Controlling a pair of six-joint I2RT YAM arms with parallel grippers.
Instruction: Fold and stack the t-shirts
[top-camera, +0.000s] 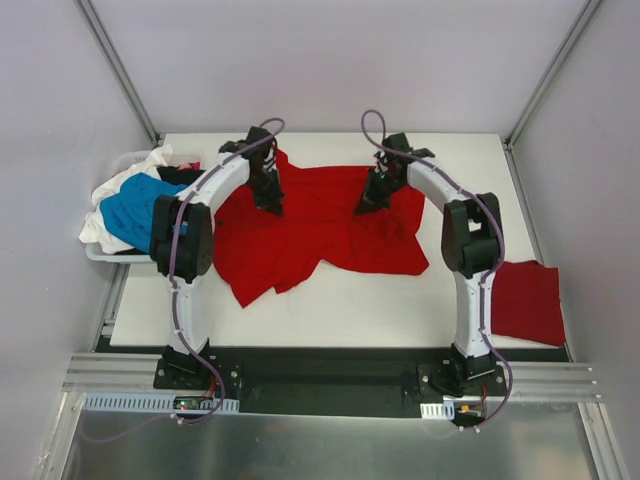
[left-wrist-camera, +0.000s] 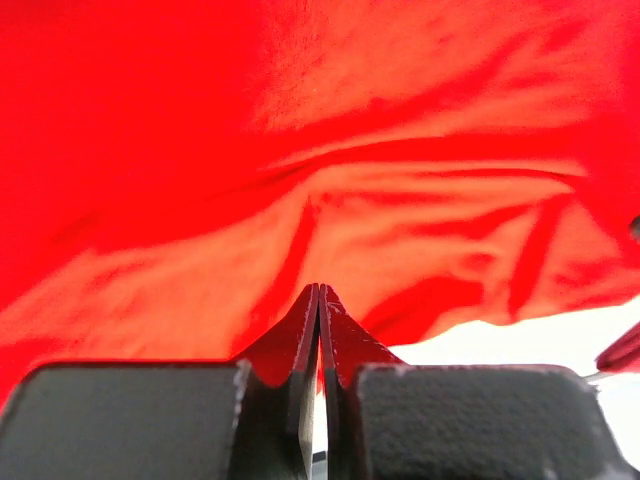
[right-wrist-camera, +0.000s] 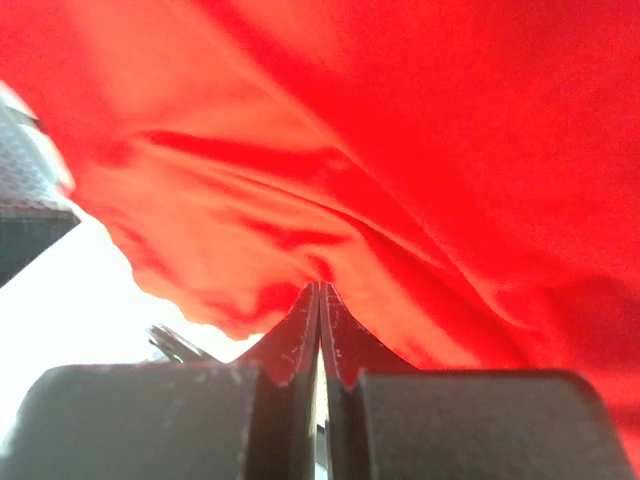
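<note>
White tabletop (top-camera: 340, 310) borders the red t-shirt (top-camera: 320, 228), pinched by neither hand.

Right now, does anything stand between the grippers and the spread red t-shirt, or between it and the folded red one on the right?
Nothing at the grippers: the left gripper and right gripper are both shut just above the spread red t-shirt. Toward the folded red shirt, only the right arm stands between.
</note>
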